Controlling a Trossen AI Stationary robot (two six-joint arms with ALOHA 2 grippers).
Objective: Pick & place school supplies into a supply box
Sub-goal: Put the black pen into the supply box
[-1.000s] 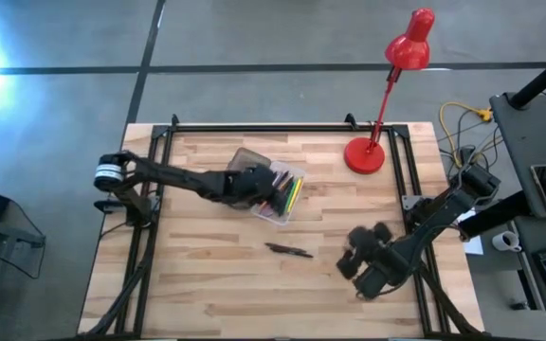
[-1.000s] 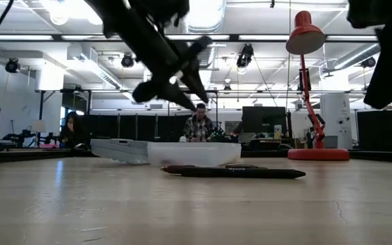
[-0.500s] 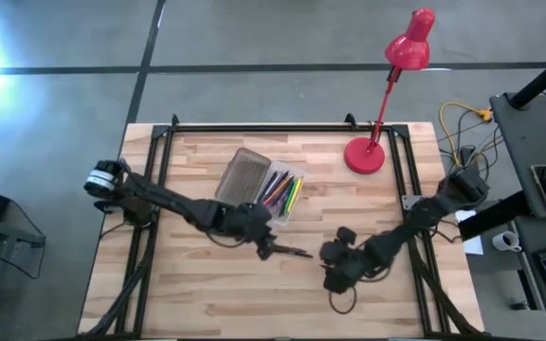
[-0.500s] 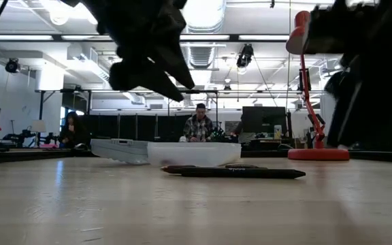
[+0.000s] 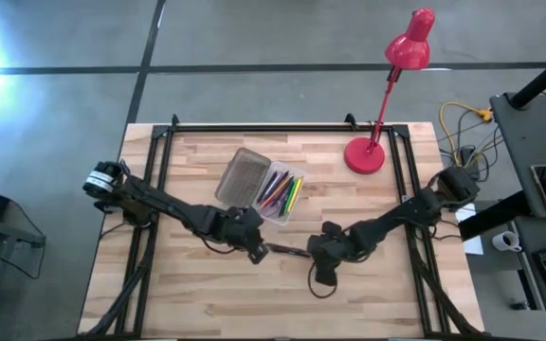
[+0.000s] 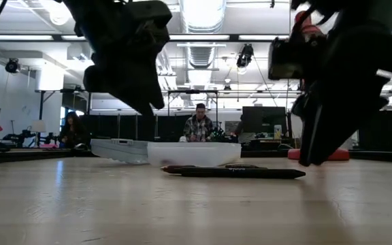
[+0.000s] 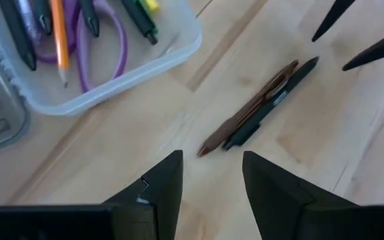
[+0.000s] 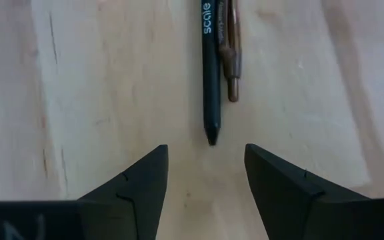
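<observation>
Two slim pens, one dark [image 8: 210,73] and one brown [image 8: 231,53], lie side by side flat on the wooden table [image 5: 290,251]. My left gripper [image 7: 212,180] hovers open just off their left end, pointing down at a slant. At their right end my right gripper [image 8: 205,180] hovers open, its fingers standing on either side of the dark pen's tip without touching it. The supply box [image 5: 281,194] rests on the table farther back, its ribbed lid [image 5: 240,178] laid open to the left. In it lie purple-handled scissors [image 7: 92,47], an orange pencil [image 7: 60,40] and several pens.
A red desk lamp stands with its base [image 5: 365,154] at the table's far right. Black frame rails [image 5: 154,189] run along the table's left, right and far edges. Bare wood lies toward the near edge. A person [image 6: 198,126] sits in the room beyond.
My left gripper has come from above the supply box toward the near edge, to the pens' left end. My right gripper has swung from the near right toward the table's left, sunk and turned, arriving over the pens' right end. The pens have stayed put.
</observation>
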